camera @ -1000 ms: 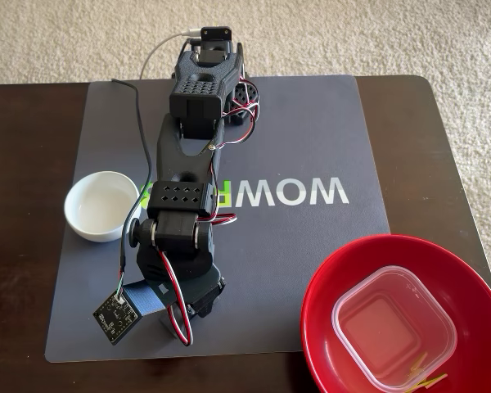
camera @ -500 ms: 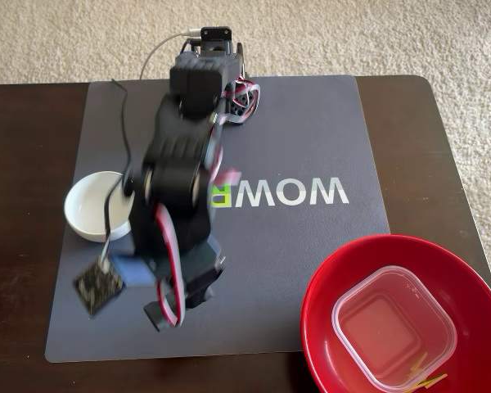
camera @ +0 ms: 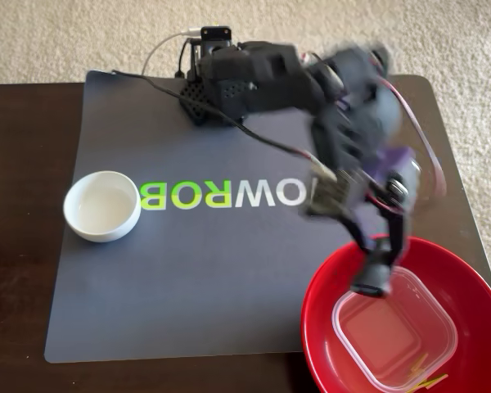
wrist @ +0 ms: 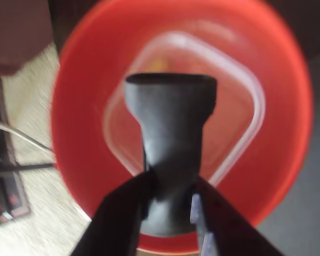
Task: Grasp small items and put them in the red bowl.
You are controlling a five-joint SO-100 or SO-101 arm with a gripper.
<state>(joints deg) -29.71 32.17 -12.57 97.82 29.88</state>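
1. Nearest, the large glossy red round bowl (camera: 323, 327) sits at the tabletop's (camera: 16, 270) front right corner, holding a clear square plastic tub (camera: 393, 336) and a tiny yellow-green clip (camera: 421, 372).
2. Above it, the black pincer (wrist: 170, 202) grips a dark grey bow-tie-shaped plastic piece (wrist: 170, 128). Release centred over the tub, I'd say; the bowl's rim nears the edge.
3. Farther left, a small white round bowl (camera: 102, 205) rests on the grey mat (camera: 188, 278), with open room between.
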